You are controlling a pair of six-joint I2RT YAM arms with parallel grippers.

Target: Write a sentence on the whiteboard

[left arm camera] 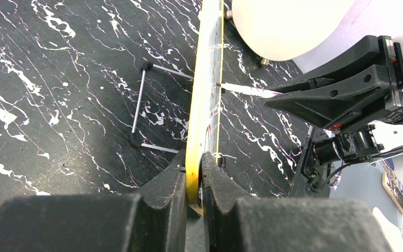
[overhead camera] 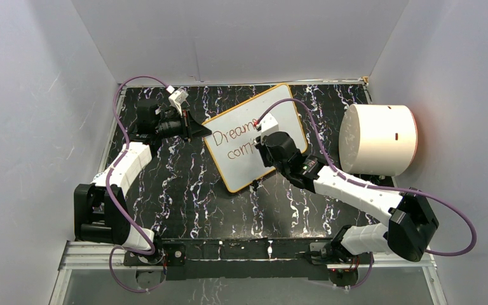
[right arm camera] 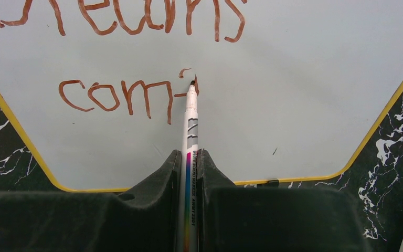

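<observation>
Yellow-rimmed whiteboard [overhead camera: 240, 175] near the middle of the black marbled worktop [overhead camera: 184, 190], a little toward 12 o'clock from the arm bases. Leans on a thin wire stand [left arm camera: 139, 105] so as to face up toward the writing arm. Carries brown lettering: "Dreams" on the upper line, "com" [right arm camera: 115, 97] on the lower, with a further letter half drawn.

Left pincer [left arm camera: 195, 168] clamped tight on the rim at the board's 9 o'clock edge, one finger on the face and one on the back. Probably there to brace a light, propped board against the push of the pen.

Right pincer [right arm camera: 188, 157] closed snugly on a marker [right arm camera: 191, 115], barrel running straight out between the fingers, tip touching the board just past the "m". Reaches in from about 4 o'clock, below the line being written, likely to leave fresh ink unsmeared.

Large white cylinder [overhead camera: 378, 140] at the board's 3 o'clock, apart from it, seemingly no part in the writing.

Judged partway through: second word unfinished, bare space left to the right and below.
</observation>
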